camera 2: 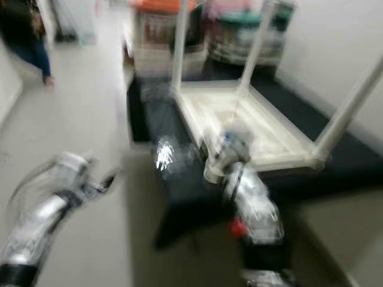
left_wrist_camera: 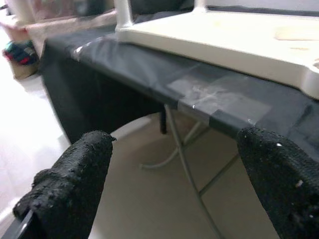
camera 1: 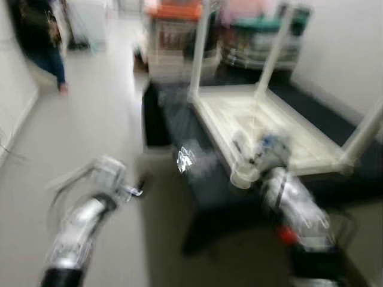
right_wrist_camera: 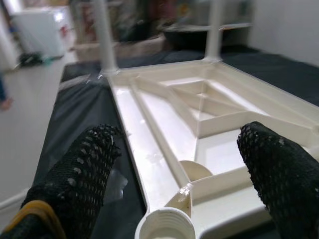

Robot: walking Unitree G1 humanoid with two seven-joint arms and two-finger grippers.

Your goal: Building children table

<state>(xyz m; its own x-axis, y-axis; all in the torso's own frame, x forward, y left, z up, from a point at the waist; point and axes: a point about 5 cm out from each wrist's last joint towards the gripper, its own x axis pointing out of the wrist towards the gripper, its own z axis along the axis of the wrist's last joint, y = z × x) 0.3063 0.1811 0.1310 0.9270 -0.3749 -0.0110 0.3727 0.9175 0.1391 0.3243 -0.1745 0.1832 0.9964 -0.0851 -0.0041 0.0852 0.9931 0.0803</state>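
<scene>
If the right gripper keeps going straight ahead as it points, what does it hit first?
Probably the bins beyond the upturned table: the open right gripper points level above its ribbed underside, just past the empty threaded leg socket. Depth is unclear.

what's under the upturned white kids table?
The white table lies upside down on a black-covered folding table. Grey metal folding legs and pale floor show below that. The surface under the black cover is hidden.
</scene>
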